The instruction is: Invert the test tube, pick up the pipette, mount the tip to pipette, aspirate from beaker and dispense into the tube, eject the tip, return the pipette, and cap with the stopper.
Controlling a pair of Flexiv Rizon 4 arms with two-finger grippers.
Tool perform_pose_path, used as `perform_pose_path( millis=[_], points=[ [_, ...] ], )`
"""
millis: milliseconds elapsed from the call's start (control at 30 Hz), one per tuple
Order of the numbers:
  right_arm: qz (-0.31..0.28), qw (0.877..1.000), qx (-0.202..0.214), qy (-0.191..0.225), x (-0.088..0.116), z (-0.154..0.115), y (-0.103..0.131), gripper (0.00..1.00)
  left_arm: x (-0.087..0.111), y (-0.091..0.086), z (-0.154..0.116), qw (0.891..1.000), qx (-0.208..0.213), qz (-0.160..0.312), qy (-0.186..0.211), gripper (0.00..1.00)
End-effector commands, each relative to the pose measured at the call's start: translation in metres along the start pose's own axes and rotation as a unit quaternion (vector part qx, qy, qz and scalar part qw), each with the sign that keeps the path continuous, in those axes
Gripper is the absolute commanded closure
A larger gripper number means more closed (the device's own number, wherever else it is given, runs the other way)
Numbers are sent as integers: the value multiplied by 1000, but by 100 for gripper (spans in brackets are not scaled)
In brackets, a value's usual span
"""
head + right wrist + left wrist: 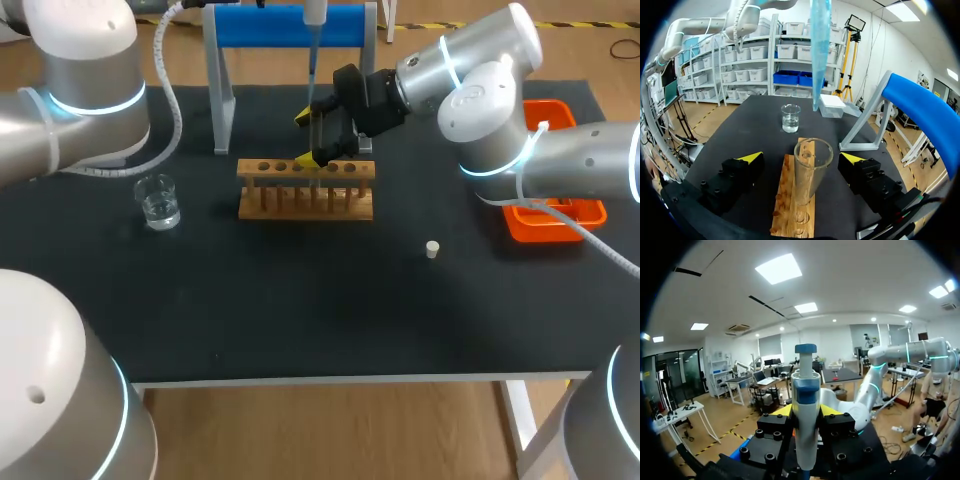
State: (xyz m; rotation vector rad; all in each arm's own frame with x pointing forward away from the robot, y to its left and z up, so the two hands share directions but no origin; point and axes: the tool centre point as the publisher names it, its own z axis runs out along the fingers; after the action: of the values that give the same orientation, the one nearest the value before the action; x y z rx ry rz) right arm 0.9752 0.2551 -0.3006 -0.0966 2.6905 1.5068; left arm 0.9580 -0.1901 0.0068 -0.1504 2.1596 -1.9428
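A clear test tube (812,170) stands upright, mouth up, in the wooden rack (306,190). My right gripper (802,157) is open, with one finger on each side of the tube and neither touching it. In the head view this right gripper (316,138) sits over the rack's middle. My left gripper (805,412) is shut on the white and blue pipette (805,390). The pipette (313,40) hangs from the head view's top edge, its tip (819,55) above and just beyond the tube. A glass beaker (158,201) with clear liquid stands left of the rack. The small white stopper (432,249) lies to the rack's right.
A blue-topped stand (290,25) on grey legs rises behind the rack. An orange tray (555,215) sits at the table's right edge under my right arm. A white box (832,106) rests at the table's far left.
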Motion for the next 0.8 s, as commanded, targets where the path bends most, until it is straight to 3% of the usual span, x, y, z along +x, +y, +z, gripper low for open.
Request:
perform_pose_path(
  millis=[33, 800],
  points=[
    [0, 1000, 1, 2, -1, -1, 0, 0, 1, 3, 1, 1000, 4, 2, -5, 100],
    [0, 1000, 1, 2, -1, -1, 0, 0, 0, 15, 9, 1000, 11, -8, -1, 100]
  ],
)
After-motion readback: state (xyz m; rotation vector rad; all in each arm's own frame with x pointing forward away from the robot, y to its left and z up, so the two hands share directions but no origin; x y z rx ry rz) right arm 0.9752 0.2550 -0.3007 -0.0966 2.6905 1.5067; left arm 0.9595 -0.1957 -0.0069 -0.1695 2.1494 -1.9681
